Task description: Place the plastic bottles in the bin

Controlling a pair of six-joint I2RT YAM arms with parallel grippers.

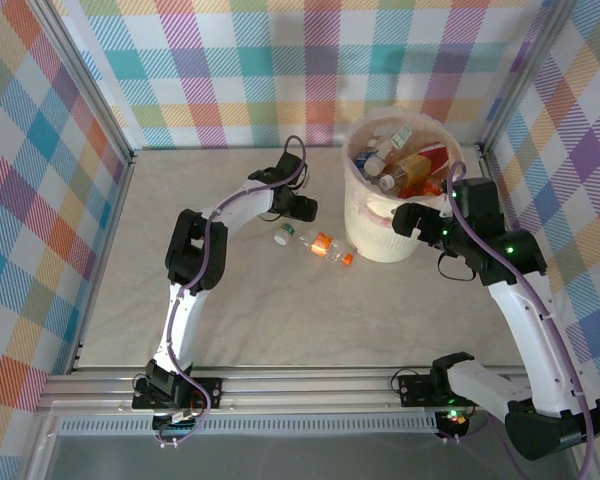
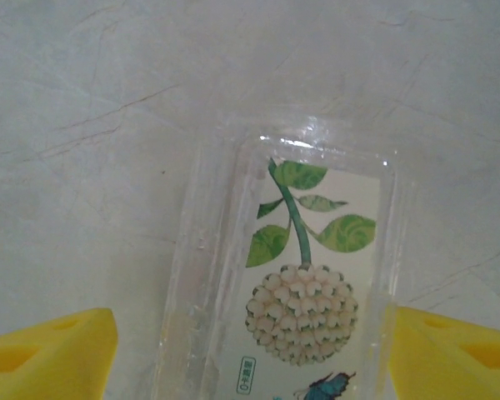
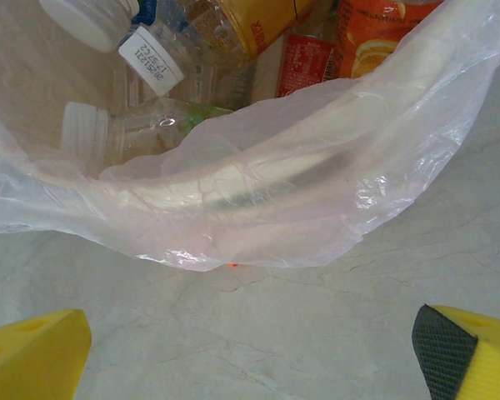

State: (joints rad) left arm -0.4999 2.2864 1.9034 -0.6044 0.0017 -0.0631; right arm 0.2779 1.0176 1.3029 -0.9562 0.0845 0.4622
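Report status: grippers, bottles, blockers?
Left gripper open, straddling a bottle on the table. Right gripper open, empty, beside the bin rim. Orange-label bottle loose nearby.

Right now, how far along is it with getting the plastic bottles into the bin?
Done: several bottles lie in the bin. In hand: the left gripper straddles a clear flower-label bottle on the table, jaws open, not yet gripping. Left: that one and the orange-label bottle beside the bin. The right gripper hangs open at the bin's rim.
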